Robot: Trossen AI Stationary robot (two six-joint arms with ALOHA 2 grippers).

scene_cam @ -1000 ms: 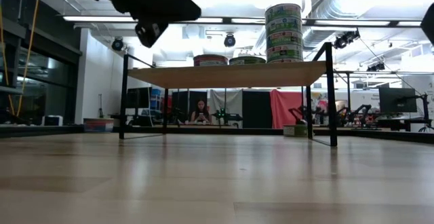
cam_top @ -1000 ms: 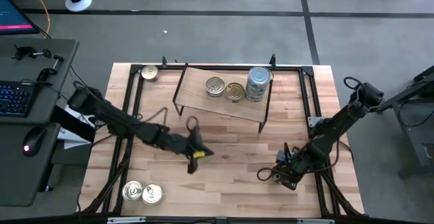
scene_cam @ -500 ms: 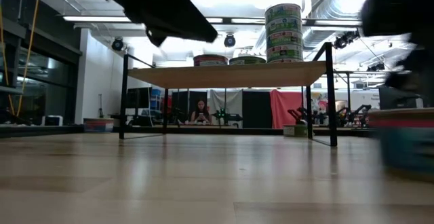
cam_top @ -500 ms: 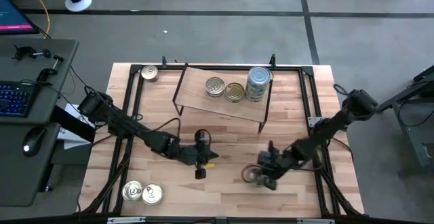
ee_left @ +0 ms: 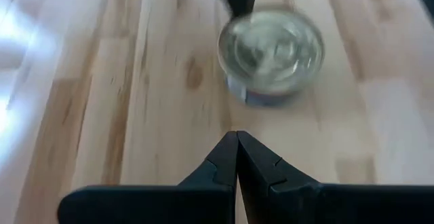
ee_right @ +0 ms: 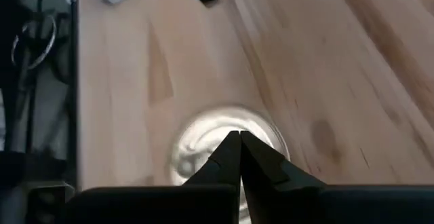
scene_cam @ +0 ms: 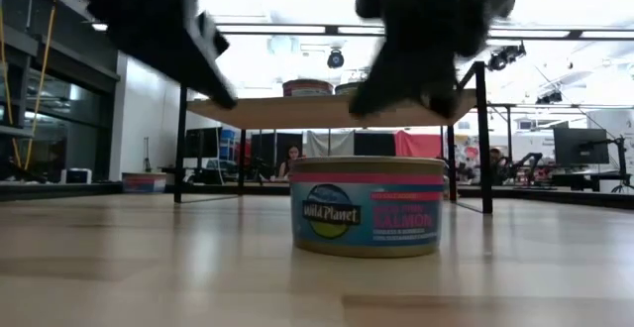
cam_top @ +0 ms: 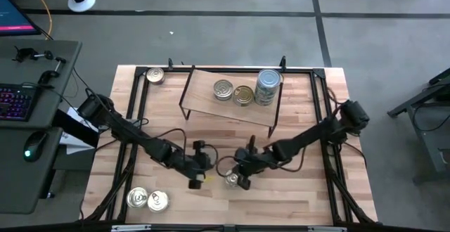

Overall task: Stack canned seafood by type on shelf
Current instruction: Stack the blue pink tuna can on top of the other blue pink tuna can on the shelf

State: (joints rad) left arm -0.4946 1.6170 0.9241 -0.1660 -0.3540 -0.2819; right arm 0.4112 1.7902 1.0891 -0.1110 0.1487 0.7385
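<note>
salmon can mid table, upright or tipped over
Upright: the salmon can sits flat on the table, label level, top facing up in the wrist views.

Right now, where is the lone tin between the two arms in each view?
High: tin mid-table, in front of the shelf.
Low: centre foreground, shelf behind.
Left wrist: upper middle.
Right wrist: lower middle, partly behind the tool.
Shared landmark: shelf, high and low only.

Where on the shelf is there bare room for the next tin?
The shelf is bare on its left end, beside the silver tin. Its right half is crowded: gold tin, then the tall stack at the right end.
</note>
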